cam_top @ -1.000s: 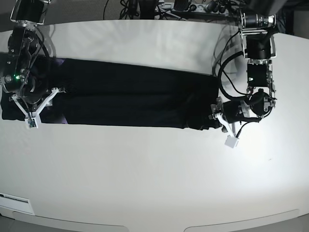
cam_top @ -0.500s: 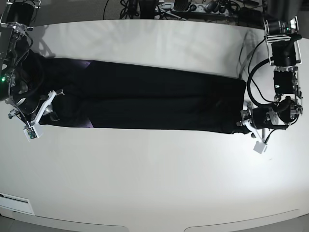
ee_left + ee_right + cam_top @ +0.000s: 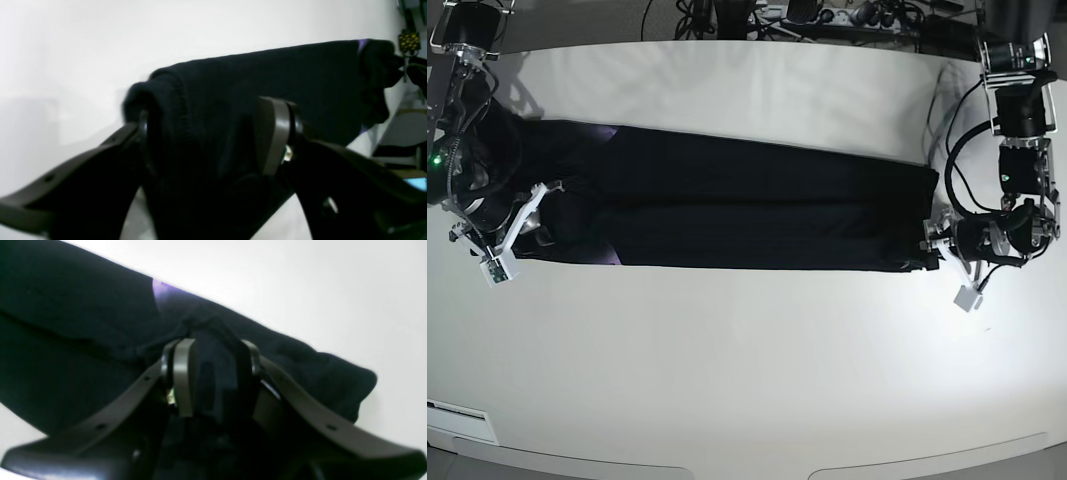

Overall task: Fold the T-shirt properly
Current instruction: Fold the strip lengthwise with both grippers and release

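Your T-shirt [image 3: 747, 210] lies as a long, narrow black band of soft knit across the smooth white desk [image 3: 747, 380], running from nine to three o'clock. Your left hand [image 3: 213, 133] at three o'clock stands wide, cloth bunched between its fingers. Your right hand [image 3: 210, 373] at nine o'clock hovers part open over the shirt beside a purple patch [image 3: 161, 290].

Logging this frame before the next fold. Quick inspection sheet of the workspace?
Surface: white table, bare in front of the shirt.
Job's things: T-shirt lies as a long black band across the table; purple sliver at one end.
Clutter: nothing seen on the table.
Grippers: left gripper open, jaws either side of the cloth end; right gripper part open above the cloth at the other end.
Cables: black cables loop along the left arm.
Surroundings: cable tangle beyond the far edge.
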You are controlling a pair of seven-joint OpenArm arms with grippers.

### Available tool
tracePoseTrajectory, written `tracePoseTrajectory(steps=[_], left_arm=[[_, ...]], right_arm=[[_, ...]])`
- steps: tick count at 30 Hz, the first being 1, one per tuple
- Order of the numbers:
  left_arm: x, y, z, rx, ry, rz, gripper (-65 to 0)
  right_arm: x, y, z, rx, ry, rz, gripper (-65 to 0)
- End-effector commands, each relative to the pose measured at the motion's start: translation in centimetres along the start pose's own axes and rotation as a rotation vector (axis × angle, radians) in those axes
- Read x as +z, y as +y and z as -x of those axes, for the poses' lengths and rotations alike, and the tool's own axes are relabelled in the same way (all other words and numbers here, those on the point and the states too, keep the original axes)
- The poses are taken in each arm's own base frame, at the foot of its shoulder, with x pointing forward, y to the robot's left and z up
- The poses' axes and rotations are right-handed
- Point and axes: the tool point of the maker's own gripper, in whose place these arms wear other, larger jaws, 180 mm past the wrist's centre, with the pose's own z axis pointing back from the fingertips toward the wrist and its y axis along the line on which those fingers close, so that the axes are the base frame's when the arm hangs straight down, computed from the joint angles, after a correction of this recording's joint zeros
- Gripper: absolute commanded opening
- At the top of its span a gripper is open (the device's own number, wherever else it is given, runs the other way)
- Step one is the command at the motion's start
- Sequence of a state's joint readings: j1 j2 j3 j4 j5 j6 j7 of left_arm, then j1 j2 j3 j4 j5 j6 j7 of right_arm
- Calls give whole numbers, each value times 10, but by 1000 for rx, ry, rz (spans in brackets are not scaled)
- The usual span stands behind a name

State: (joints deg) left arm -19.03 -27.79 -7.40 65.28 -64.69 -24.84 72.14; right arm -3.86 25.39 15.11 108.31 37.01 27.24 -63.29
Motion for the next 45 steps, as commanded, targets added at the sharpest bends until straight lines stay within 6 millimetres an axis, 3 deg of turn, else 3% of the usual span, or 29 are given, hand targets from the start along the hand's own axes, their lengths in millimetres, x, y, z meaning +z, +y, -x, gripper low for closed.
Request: tracePoseTrajectory(steps=[1,5,8,18,29,32,37,42,45], left_arm=[[11,12,-3,-3,8,-64,-247],[9,33,29,42,72,-140,-247],[11,43,41,69,87,-181,-247],[39,65,30,56,66,-268,-247],[58,10,-54,-56,-128,-44,-247],[63,-1,-64,-77,-112,-13,-247],[86,11,-68,-93,-105,-71,-247],[118,11,-86,-134,-154,-80,-247],[130,20,-81,-135,-126,-120,-247]], right_arm=[[6,-5,-13,17,-43,13,-418],[5,-5,-10,16,-35,12,-419],[5,-5,-10,17,-36,12,-418],[6,-4,-11,16,-38,9,-419],[6,-4,-16,16,-64,9,-419],[6,-3,-16,23,-64,5,-418],[6,-4,-15,30,-61,6,-418],[6,-3,-16,28,-65,2,-419],[6,-3,-16,28,-66,3,-418]])
